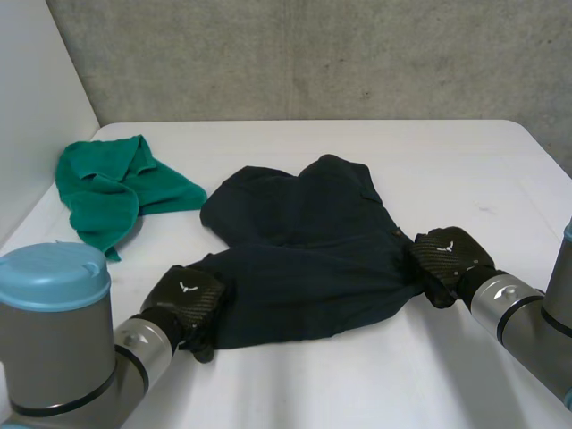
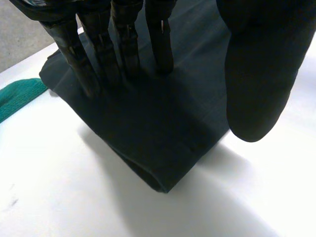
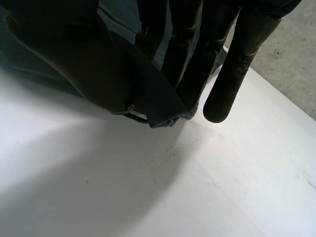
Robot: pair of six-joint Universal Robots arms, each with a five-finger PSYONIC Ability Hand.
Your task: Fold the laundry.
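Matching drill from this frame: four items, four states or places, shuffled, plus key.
1 dark garment
2 green cloth
3 left hand
4 right hand

A crumpled, untouched
B pinching the garment's edge
C lying between both hands
D straight fingers resting on the garment

Pairs: 1-C, 2-A, 3-D, 4-B

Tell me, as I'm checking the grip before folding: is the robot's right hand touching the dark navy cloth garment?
Touching. The right wrist view shows the right hand pinching an edge of the dark navy cloth garment between thumb and fingers.
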